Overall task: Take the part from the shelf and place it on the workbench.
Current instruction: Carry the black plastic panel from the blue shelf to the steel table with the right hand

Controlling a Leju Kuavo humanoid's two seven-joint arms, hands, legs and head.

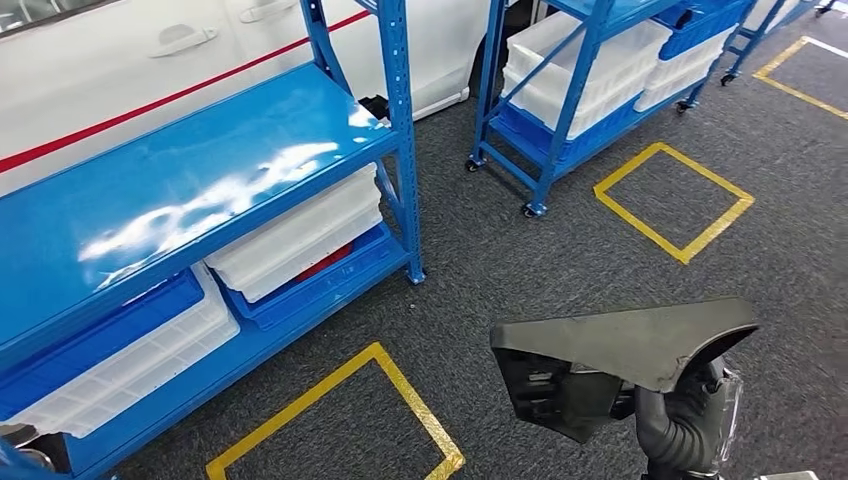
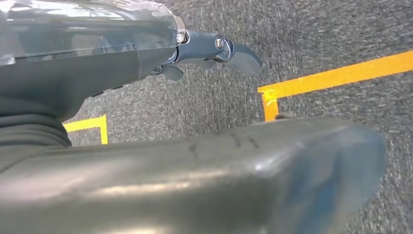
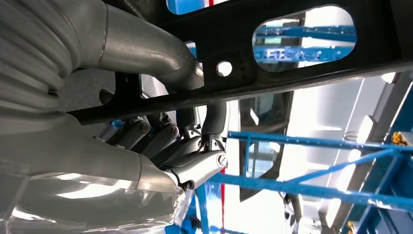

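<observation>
Low at the near right: right hand [image 1: 685,415], wrapped tight around the dark grey part [image 1: 620,345] from below. Holds it up flat and wide over the grey floor [image 1: 520,270], well away from the racks. Seen close from the right wrist: dark fingers [image 3: 195,165] curled over a thin bar of the part.

Down by the floor: left hand [image 2: 122,68], with fingers [image 2: 238,56] stretched out, away from the thumb, and nothing in between.

Lots of bare floor ahead and to the right. On the left, a blue rack [image 1: 200,170] with its corner post close by. Farther off, a second blue rack [image 1: 590,60] on wheels. Behind the left rack, one white car [image 1: 100,70].

Two white bins [image 1: 300,235] low in the left rack. Three yellow tape squares: near [image 1: 300,402], middle [image 1: 640,224], far right [image 1: 790,88].
</observation>
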